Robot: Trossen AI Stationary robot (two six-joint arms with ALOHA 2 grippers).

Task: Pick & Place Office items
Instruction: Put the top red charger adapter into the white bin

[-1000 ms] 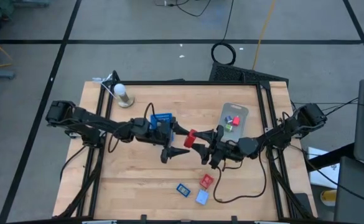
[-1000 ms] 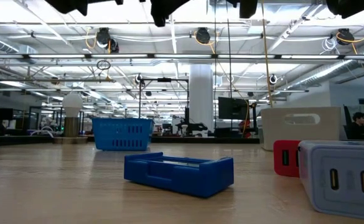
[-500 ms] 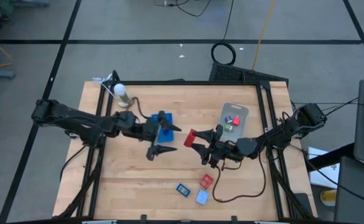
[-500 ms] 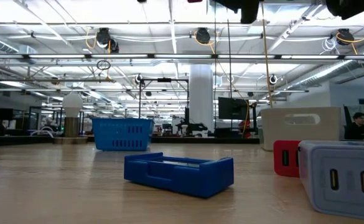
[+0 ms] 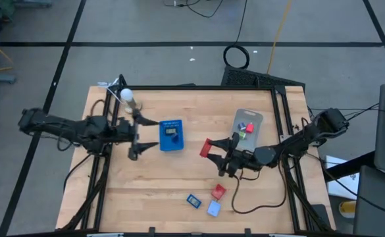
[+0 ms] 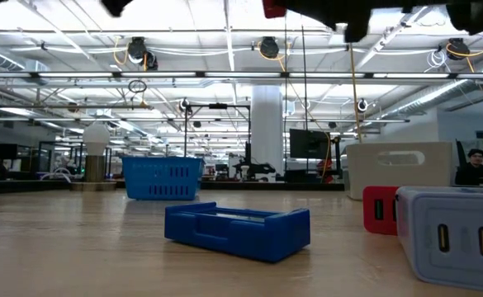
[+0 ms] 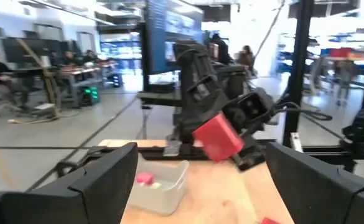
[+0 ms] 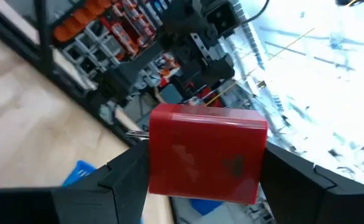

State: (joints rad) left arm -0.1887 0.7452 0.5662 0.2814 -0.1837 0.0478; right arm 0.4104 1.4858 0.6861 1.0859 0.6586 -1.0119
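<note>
Above the middle of the pale wooden worktop [image 5: 146,178], the right claw [image 5: 208,149] pinches a small red boxy plastic block [image 5: 205,146] between its two dark fingers; the right wrist view shows that block [image 8: 206,154] gripped on both sides, lifted clear of the wood. It hangs between the blue rectangular tray [image 5: 171,135] and the translucent grey plastic bin [image 5: 246,124], nearer the tray.

The left claw [image 5: 135,135] sits off to the tray's left side, near a white round-topped object on a stand [image 5: 128,99]. Its fingers are spread and carry nothing, as the left wrist view confirms.

By my reading, the job is partly done. The grey bin already holds what look like three small pieces: one dark blue, one pink-red and one green [image 5: 242,133]; they lie close together, so that count is uncertain. The blue tray carries one dark grey piece [image 5: 171,131] and one blue piece. One red block is in the air, not yet set down.

Three pieces are left on the bare wood near the front edge: one red block [image 5: 218,191], one blue piece [image 5: 193,200] and one light blue piece [image 5: 213,209], all close to each other. That makes about nine small items in all. No purple piece can be made out.
</note>
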